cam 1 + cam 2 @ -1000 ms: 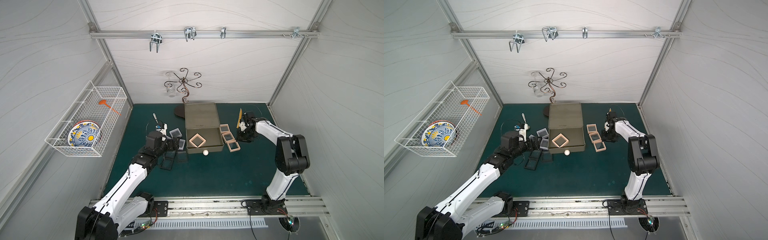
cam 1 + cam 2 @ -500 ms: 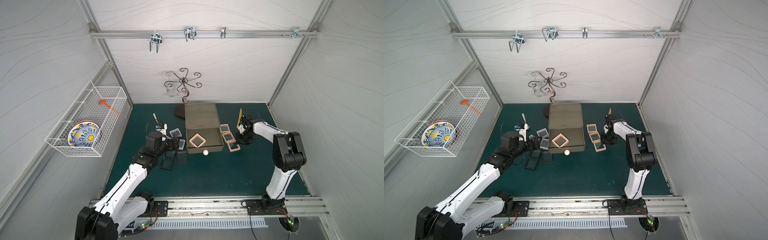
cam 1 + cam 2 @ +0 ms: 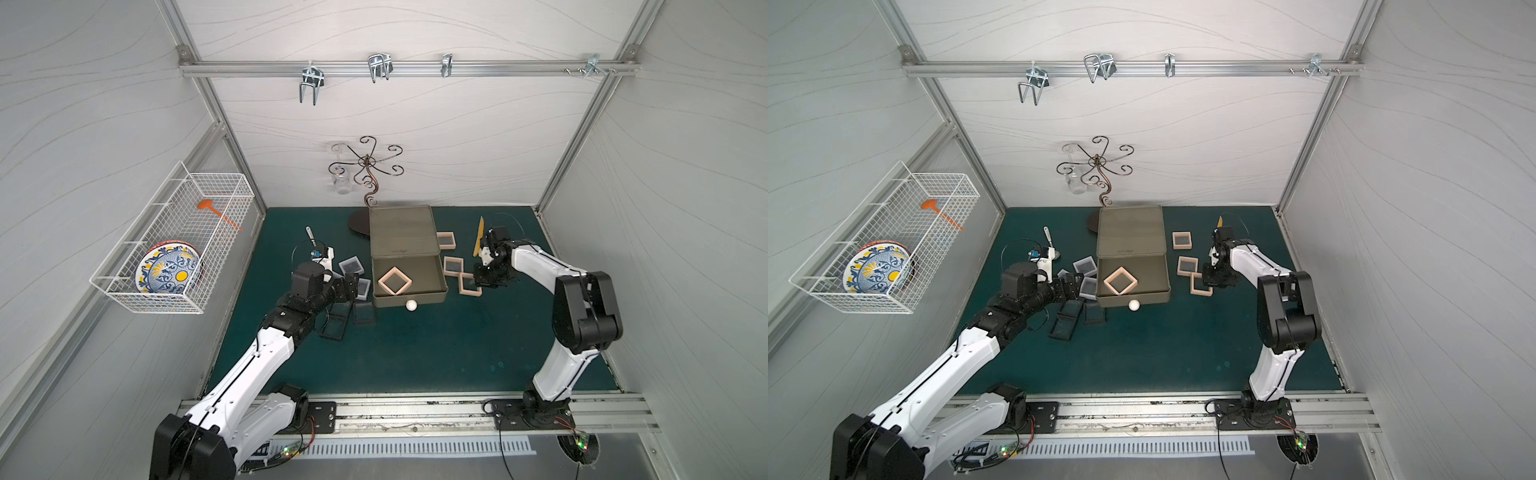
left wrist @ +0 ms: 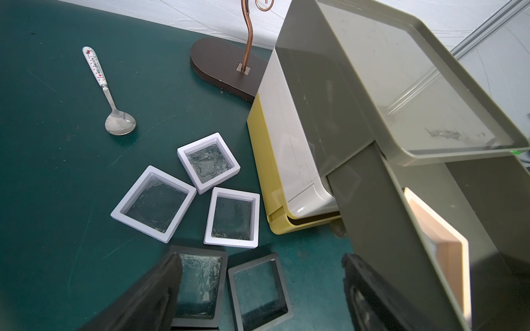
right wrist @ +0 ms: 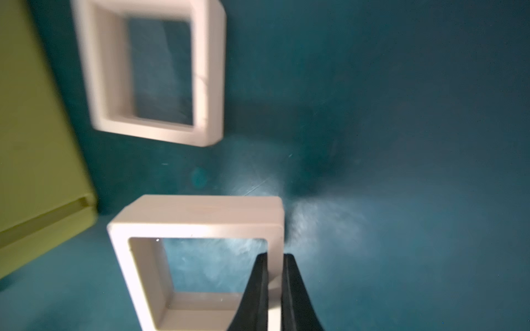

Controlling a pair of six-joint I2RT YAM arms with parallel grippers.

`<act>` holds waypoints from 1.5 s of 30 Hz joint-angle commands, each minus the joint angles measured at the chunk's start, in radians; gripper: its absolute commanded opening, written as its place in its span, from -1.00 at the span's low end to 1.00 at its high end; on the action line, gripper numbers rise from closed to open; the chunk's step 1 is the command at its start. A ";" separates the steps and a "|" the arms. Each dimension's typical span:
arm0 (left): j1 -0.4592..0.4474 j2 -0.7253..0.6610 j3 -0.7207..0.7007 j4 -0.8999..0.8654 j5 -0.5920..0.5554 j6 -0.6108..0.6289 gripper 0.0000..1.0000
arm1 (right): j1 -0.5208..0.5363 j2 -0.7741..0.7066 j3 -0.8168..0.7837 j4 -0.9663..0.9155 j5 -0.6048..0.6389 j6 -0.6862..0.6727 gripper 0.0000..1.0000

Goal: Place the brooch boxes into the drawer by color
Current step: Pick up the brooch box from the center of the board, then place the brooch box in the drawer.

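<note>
The drawer chest stands mid-mat with its olive top tier pulled out; one peach-pink brooch box lies inside. Three more pink boxes sit to its right. My right gripper is shut on the rim of the nearest one, also seen in both top views; one finger is inside the frame, one outside. Another pink box lies beyond. My left gripper hangs open over the black boxes, beside the white boxes, holding nothing.
A spoon and the dark base of a curly metal stand lie behind the white boxes. The open drawer's white ball knob juts toward the front. A wire basket with a painted plate hangs on the left wall.
My right gripper has moved in over the front pink box and shut on its rim. The left arm has not moved.
</note>
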 commanded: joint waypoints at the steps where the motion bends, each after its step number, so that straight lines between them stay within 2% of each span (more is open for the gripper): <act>1: 0.004 -0.012 0.037 0.033 -0.010 0.000 0.83 | -0.008 -0.185 0.001 0.004 0.065 0.038 -0.93; 4: 0.004 -0.010 0.034 0.038 -0.013 -0.006 0.83 | 0.014 -0.344 -0.034 0.087 0.030 0.065 -0.92; 8: 0.004 -0.006 0.035 0.040 -0.017 -0.012 0.83 | 0.134 -0.462 -0.023 0.156 -0.006 0.066 -0.90; 12: 0.004 -0.006 0.040 0.031 -0.027 -0.014 0.83 | 0.269 -0.435 0.067 0.117 -0.031 0.068 -0.89; 16: 0.004 -0.013 0.040 0.027 -0.033 -0.016 0.83 | 0.402 -0.366 0.131 0.094 0.007 0.057 -0.88; 22: 0.004 -0.027 0.044 0.016 -0.039 -0.017 0.83 | 0.507 -0.249 0.176 0.069 0.075 0.047 -0.86; 30: 0.004 -0.032 0.050 0.008 -0.044 -0.016 0.83 | 0.559 -0.148 0.232 -0.031 0.186 0.034 -0.83; 42: 0.004 -0.020 0.054 0.008 -0.045 -0.013 0.84 | 0.578 -0.126 0.244 -0.118 0.206 -0.046 -0.73; 45: 0.004 -0.018 0.051 0.011 -0.044 -0.014 0.84 | 0.578 -0.128 0.239 -0.113 0.211 -0.050 -0.45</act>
